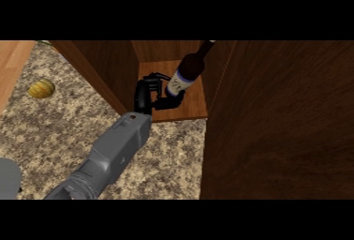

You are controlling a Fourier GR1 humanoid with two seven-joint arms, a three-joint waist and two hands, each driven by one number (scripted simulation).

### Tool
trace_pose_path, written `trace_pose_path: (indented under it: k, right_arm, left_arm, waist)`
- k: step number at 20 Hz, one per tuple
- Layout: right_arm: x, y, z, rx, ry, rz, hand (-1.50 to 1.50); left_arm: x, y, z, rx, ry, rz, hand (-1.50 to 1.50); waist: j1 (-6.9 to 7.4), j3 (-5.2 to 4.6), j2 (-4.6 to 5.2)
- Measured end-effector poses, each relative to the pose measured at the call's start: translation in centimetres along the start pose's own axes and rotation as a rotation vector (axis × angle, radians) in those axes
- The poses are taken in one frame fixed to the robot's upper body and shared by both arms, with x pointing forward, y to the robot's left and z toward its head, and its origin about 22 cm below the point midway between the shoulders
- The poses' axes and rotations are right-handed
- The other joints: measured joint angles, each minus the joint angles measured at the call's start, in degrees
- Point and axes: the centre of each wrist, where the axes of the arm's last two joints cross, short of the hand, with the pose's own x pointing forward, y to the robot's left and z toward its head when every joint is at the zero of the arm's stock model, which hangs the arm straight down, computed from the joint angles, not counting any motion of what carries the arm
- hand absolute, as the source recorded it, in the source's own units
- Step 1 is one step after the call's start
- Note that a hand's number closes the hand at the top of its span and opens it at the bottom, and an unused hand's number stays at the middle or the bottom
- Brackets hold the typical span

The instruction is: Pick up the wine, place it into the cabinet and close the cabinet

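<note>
Closest in, at the lower left edge: a grey shape, cut off by the frame, too little showing to tell what it is. Above it, along the left edge: a strip of pale wood bordering the speckled counter. Resting on the counter near that strip: a small round yellow-orange object, well apart from everything else.

Further right: grey left forearm, rising slantwise from the lower edge toward the cabinet's opening. At its end: black left hand, reaching inside the cabinet just past the left wall. Fingers curled against the bottle's pale label, thumb hooked in low near the bottle's base; grasping the wine bottle.

Wine bottle: dark glass, inside the cabinet, above the wooden shelf, leaning with its neck up and to the right, toward the back of the compartment. Cannot tell whether the base touches the shelf, since the thumb hides it.

Right of the bottle: the cabinet's open door, a broad dark wooden panel filling the right side of the view, standing between the camera and the counter there.
</note>
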Motion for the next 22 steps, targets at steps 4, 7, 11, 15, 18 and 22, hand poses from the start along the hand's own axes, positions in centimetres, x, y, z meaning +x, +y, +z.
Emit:
trace_pose_path:
  k: [4, 7, 11, 15, 18, 22]
  right_arm:
    - [0.0, 0.5, -0.3, 0.0, -0.009, -0.01, -1.5]
    - [0.0, 0.4, -0.5, 0.003, -0.003, -0.018, -1.5]
    - [-0.2, 0.5, -0.4, 0.005, -0.001, -0.02, -1.5]
    - [-0.2, 0.6, -0.2, 0.01, 0.003, -0.027, -1.5]
    - [-0.4, 0.6, -0.1, 0.008, 0.002, -0.029, -1.5]
    - [-0.4, 0.8, -0.3, 0.01, 0.0, -0.032, -1.5]
  left_arm:
    - [-1.1, 0.5, 0.6, 0.003, -0.018, -0.009, 1.5]
    - [-0.9, 0.5, 0.4, 0.012, -0.039, -0.016, 1.5]
    - [-0.5, 0.5, 0.0, 0.009, -0.052, -0.013, 1.5]
    - [0.5, 0.4, -0.9, 0.012, -0.07, -0.005, 1.5]
    - [0.8, 0.3, -1.2, 0.015, -0.073, 0.007, 1.5]
    - [2.2, 0.0, -2.1, 0.023, -0.087, 0.009, 1.5]
  waist:
    - [-0.19, -0.04, 0.14]
    - [-0.36, -0.05, 0.18]
    - [-0.47, -0.04, 0.29]
    - [-0.57, -0.04, 0.37]
    - [-0.78, -0.03, 0.45]
    - [-0.91, -0.04, 0.6]
